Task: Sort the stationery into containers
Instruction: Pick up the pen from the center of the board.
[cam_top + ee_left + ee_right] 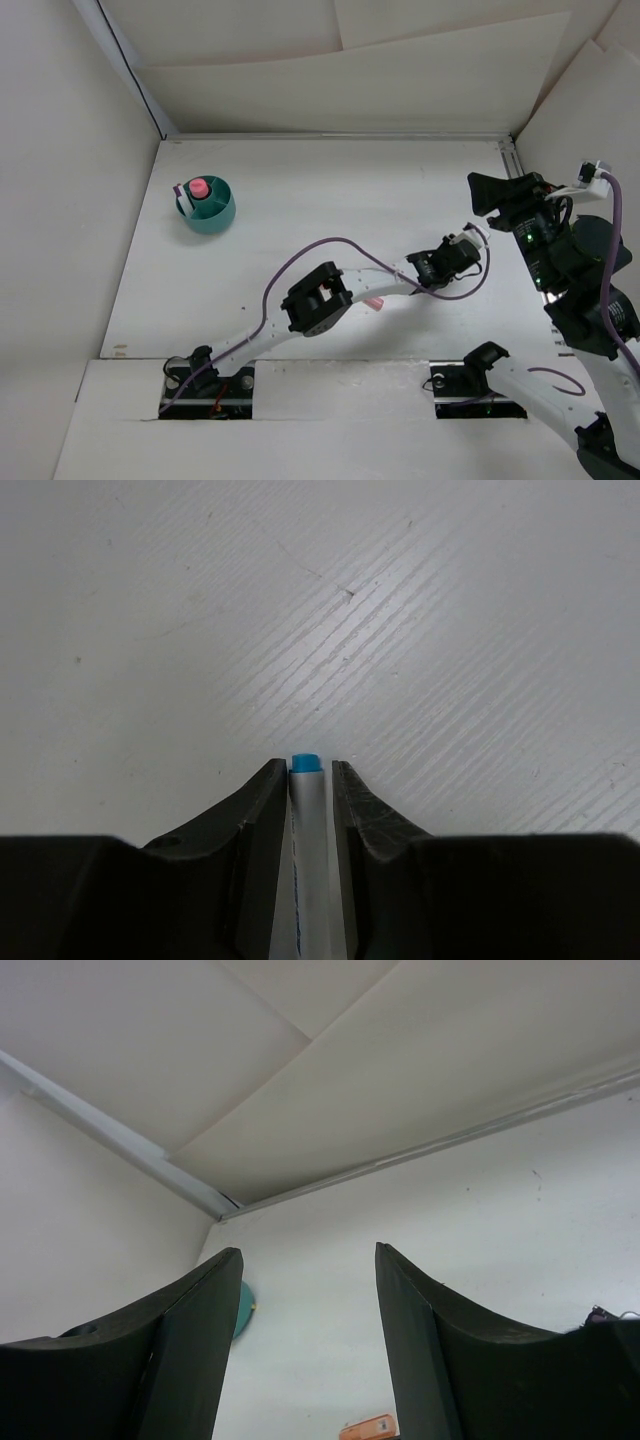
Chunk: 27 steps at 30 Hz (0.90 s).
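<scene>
My left gripper (305, 770) is closing around a thin white pen with a blue tip (305, 763), not yet gripping it, just above the white table; the tip pokes out past the fingertips. From above, that gripper (470, 240) is stretched out to the centre right. The right gripper (305, 1250) stands open with nothing between its fingers, raised at the far right (497, 190). The round teal cup (208, 207) sits far left, with a pink piece (199, 187) and a white piece standing in it. Its edge (245, 1308) shows behind the right gripper's left finger. A short orange piece (368, 1427) lies on the table.
A short pinkish piece (375, 301) lies on the table, partly under the left arm's forearm. A purple cable (330, 243) loops over that arm. White walls close in the table (330, 170) at the back and on both sides.
</scene>
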Motion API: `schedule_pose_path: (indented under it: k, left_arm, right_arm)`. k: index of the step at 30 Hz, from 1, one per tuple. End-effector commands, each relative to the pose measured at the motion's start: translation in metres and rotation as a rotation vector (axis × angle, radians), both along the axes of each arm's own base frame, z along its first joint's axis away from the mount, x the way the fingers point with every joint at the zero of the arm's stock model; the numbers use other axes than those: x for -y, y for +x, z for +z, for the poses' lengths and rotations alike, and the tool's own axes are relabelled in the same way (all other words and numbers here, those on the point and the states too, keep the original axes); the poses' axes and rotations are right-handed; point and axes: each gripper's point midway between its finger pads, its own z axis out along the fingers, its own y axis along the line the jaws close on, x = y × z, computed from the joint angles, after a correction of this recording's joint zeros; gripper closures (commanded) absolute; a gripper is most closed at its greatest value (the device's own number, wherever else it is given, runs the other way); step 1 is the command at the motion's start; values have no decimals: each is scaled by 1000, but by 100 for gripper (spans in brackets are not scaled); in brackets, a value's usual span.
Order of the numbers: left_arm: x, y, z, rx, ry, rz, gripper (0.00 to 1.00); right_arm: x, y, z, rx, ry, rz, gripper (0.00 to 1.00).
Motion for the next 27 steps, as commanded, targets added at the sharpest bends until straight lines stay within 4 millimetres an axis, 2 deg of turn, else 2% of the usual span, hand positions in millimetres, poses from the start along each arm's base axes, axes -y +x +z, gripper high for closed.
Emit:
schedule_pose_path:
  k: [1,6,8,10,11,12,14,17,18,20,22,24,25,27]
  left_arm:
    - [-12,-3,-30,-13,97,1,80]
    - [-15,-2,-31,-10,108,8,82]
    - [-14,-2,-24,-7,98,8,87]
    - [-16,-2,-28,-10,106,8,96]
    - [-16,-1,-20,-1,99,15,99]
    - [-18,-2,-25,-4,109,15,100]
    - [-16,-1,-5,2,72,20,100]
    - [-14,-5,13,-5,26,8,100]
    - [-10,-4,37,6,-30,15,100]
    - [-10,-8,49,-4,-59,2,100]
    - [-9,-9,80,5,-122,11,100]
    - [-6,-12,97,1,-153,-11,100]
    - [-9,-7,115,5,-189,4,100]
    - [-12,-4,133,5,-225,8,100]
  right_arm:
    - [2,-5,21,72,22,6,39]
    - [5,-6,20,72,24,-4,39]
    - [6,-9,22,80,28,-4,39]
    - [9,-10,20,80,30,-13,39]
    - [9,-10,20,81,21,-14,39]
    - [9,-10,20,81,21,-14,39]
    - [11,-10,20,80,22,-23,39]
    - [10,-9,13,71,16,-23,39]
    - [13,-12,15,78,22,-32,39]
    - [14,-12,15,78,22,-32,39]
    - [14,-13,15,86,27,-32,39]
    - [17,-14,13,85,28,-41,39]
    - [17,-14,13,85,28,-41,39]
    - [21,-17,15,94,26,-56,39]
